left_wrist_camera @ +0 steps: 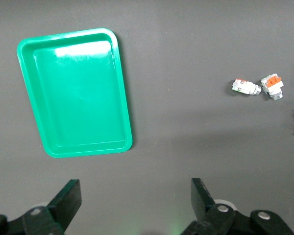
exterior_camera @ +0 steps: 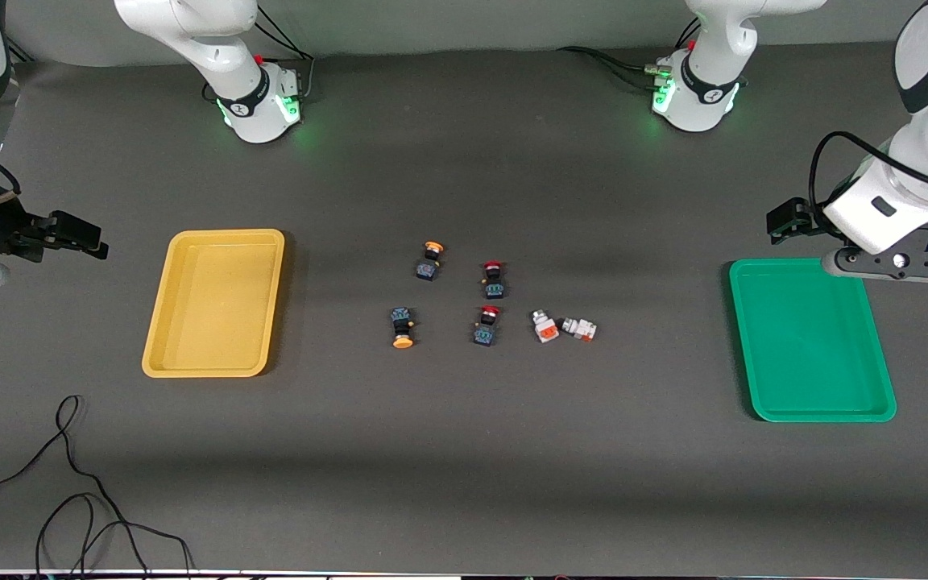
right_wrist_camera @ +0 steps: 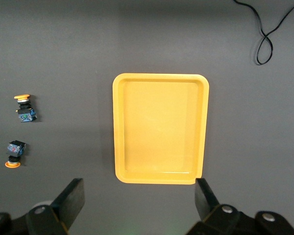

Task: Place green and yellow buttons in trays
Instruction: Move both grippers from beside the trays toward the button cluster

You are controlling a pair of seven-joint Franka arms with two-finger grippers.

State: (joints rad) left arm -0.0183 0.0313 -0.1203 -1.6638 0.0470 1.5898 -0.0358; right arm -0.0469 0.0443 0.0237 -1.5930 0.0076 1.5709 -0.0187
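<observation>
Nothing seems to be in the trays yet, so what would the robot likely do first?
Probably the open left gripper, now over the table beside the empty green tray, should move toward the two white buttons, the nearest task pieces; all buttons lie loose mid-table.

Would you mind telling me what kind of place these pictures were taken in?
Most likely a robotics lab bench for sorting trials: two arm bases bolted to a dark grey table, a yellow tray and a green tray set apart, small buttons between them, and a loose cable on the table.

The dark worktop [exterior_camera: 512,451] carries a yellow tray [exterior_camera: 159,338], a green tray [exterior_camera: 754,387], six buttons [exterior_camera: 493,279] between them, and a cable [exterior_camera: 69,491].
</observation>
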